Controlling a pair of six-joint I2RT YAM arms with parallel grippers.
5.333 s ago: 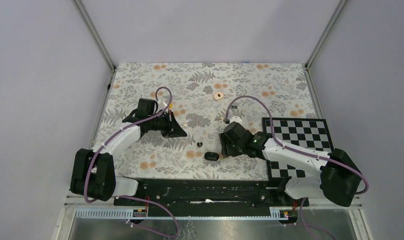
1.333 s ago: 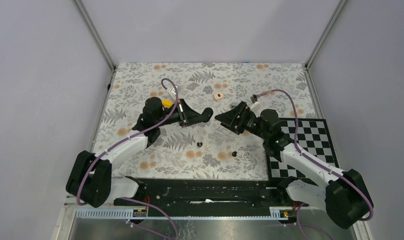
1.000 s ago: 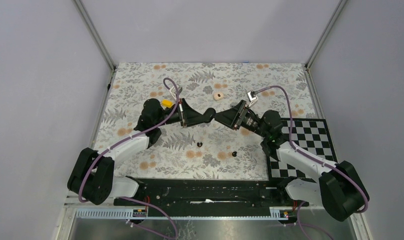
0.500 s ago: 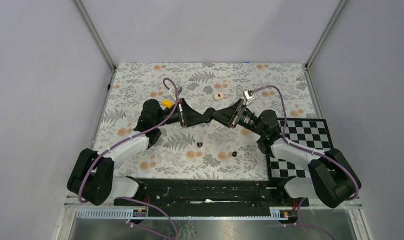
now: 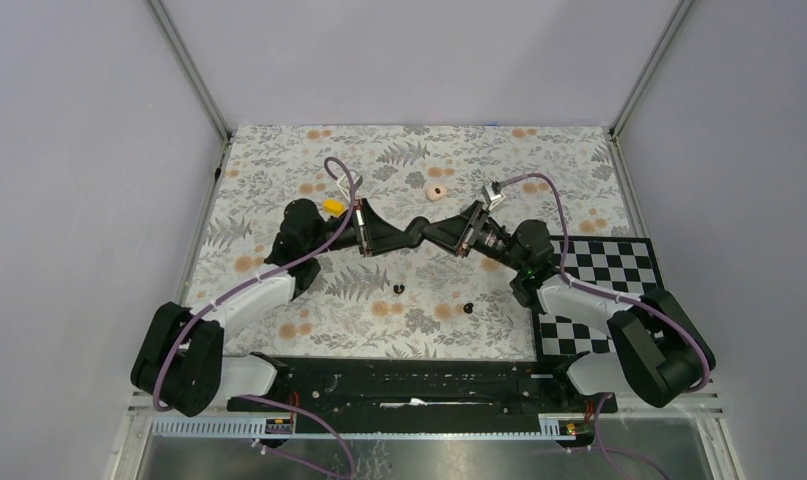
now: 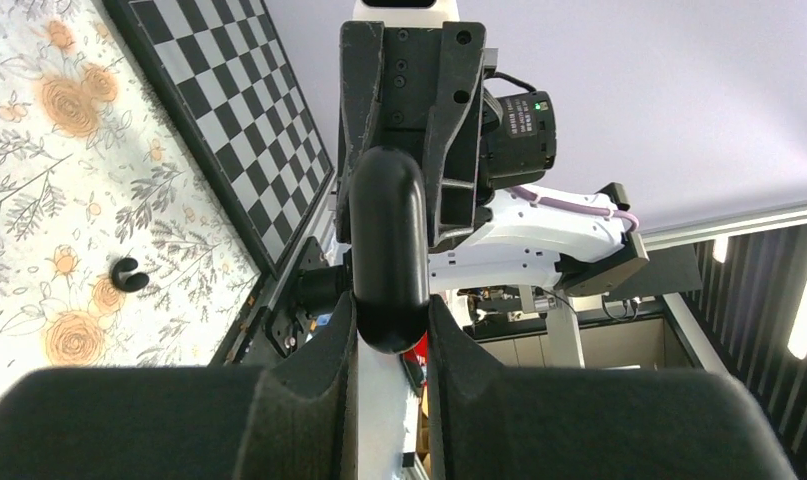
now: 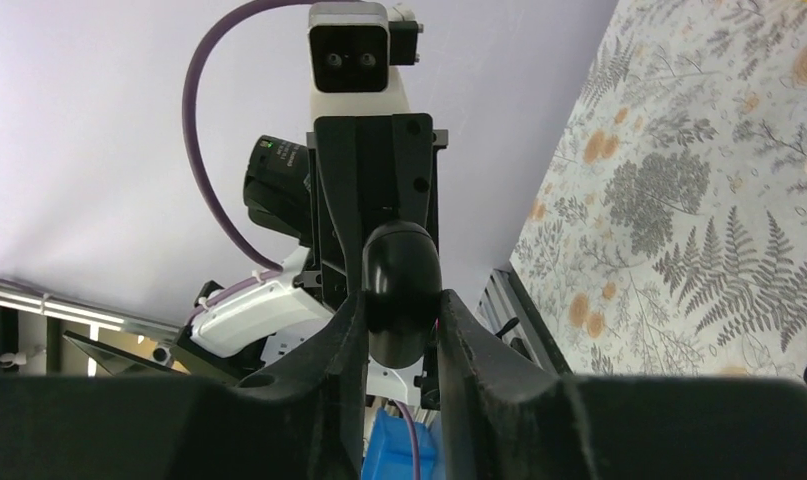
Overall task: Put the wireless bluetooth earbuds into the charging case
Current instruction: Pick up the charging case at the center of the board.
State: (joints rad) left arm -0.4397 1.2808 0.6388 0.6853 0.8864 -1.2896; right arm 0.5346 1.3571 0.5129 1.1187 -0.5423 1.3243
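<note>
The charging case [image 5: 423, 231], a glossy black pebble, is held in the air above the middle of the mat between both grippers. My left gripper [image 5: 415, 229] is shut on one end and my right gripper [image 5: 432, 233] is shut on the other, tip to tip. In the left wrist view the case [image 6: 387, 240] sits between my left fingers [image 6: 331, 350]. In the right wrist view the case [image 7: 401, 275] sits between my right fingers [image 7: 345, 340]. Two tiny black earbuds lie on the mat below, one [image 5: 398, 289] on the left and one [image 5: 468, 307] on the right. One earbud [image 6: 129, 275] also shows in the left wrist view.
A peach disc with a hole [image 5: 436, 191] lies behind the grippers. A small yellow object [image 5: 331, 206] sits by the left arm. A checkerboard [image 5: 599, 270] covers the table's right side. Grey walls enclose the floral mat [image 5: 279, 160].
The case lay on the mat by the right gripper five seconds ago. It is now lifted. In the last second the right gripper moved left and closed on the case's free end.
</note>
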